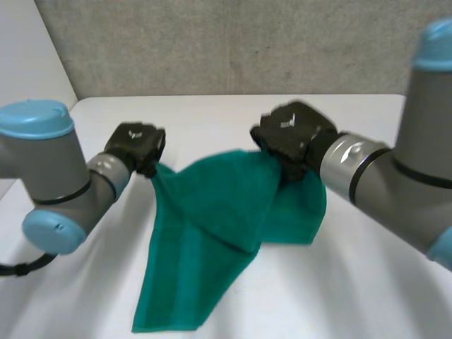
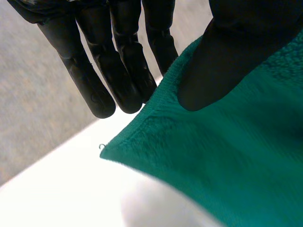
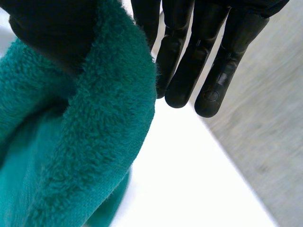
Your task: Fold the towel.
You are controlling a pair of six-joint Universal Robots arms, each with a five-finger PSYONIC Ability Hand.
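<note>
The towel [image 1: 212, 226] hangs in the air over the middle of the table [image 1: 367, 282], strung by its far edge between the two hands. From there it sags and runs down toward the near left, where its tail reaches the tabletop or close to it; I can't tell whether it rests there. The left hand [image 1: 138, 145] pinches the left end of that edge, thumb [image 2: 213, 71] pressed on the cloth against straight fingers [image 2: 118, 71]. The right hand [image 1: 293, 138] pinches the right end the same way, with more cloth bunched in its grip and a flap drooping below it. So the long axis runs from far to near and slants left. All the loose cloth lies on the near side of both hands, with the tail nearer the left hand. I'd judge the fold turns on squaring that slant before the held edge goes down.
</note>
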